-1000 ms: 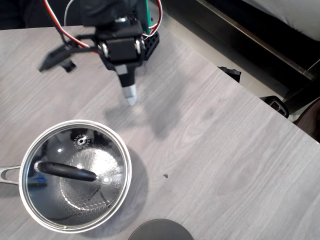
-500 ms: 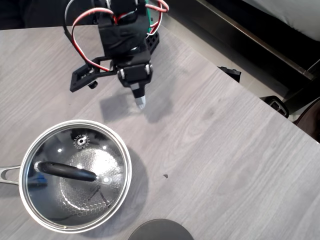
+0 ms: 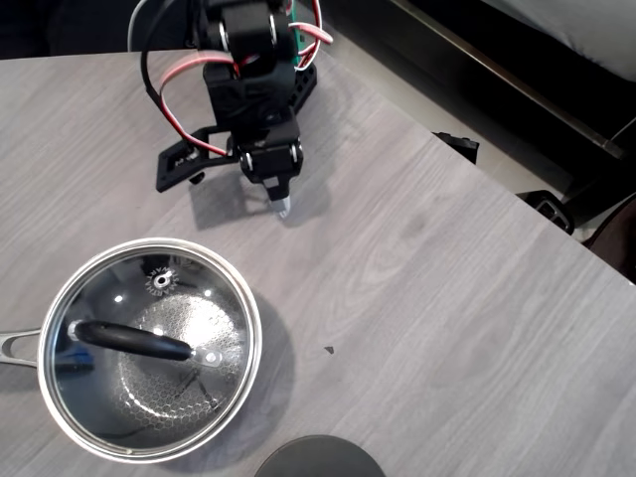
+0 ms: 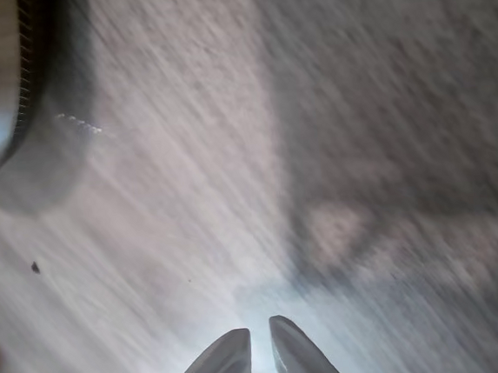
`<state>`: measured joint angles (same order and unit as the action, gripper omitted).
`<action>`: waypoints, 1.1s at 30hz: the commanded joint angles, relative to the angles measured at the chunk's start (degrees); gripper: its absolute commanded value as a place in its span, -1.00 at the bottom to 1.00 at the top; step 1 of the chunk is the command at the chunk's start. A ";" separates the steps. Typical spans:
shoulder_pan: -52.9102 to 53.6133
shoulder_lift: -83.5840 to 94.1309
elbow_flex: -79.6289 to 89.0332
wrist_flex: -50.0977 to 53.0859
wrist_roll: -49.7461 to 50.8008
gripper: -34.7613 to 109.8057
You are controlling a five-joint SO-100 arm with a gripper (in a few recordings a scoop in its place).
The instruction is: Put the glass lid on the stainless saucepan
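Over the last second the arm had swung and come down toward the table: the gripper [image 3: 283, 207], which a second earlier hung nearer the pan with its tip higher and further left, had shifted right and then gone down to the table. The black side bracket on the arm had swung from the far left in toward the wrist. The pan and its cover had not moved.

In the wrist view the gripper's [image 4: 262, 351] two pale fingertips [image 4: 219, 364] stood almost together, only a thin slit between them, holding nothing, over blurred grey wood grain.

The glass lid [image 3: 149, 343] sat on the stainless saucepan [image 3: 238, 397] at the lower left of the overhead view, roughly seven o'clock from the gripper and well apart from it. The lid's steel rim lay just inside the pan's rim all the way round, and the honeycomb interior showed through the glass. Its black bar handle ran from about ten o'clock to four o'clock across the lid's centre, with the vent fitting near twelve o'clock. The saucepan's own steel handle stuck out at nine o'clock, cut off by the left edge.

A dark grey disc [image 3: 318, 457] lay on the table [image 3: 447, 328] at the bottom edge, at about four o'clock from the pan.
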<state>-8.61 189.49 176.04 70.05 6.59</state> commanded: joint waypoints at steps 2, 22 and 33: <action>-0.18 1.67 1.05 -0.53 2.55 -0.52; -4.04 1.67 1.05 0.79 -0.44 -0.52; 2.90 1.67 1.05 1.23 0.00 -0.52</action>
<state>-6.68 189.49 176.66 71.02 6.42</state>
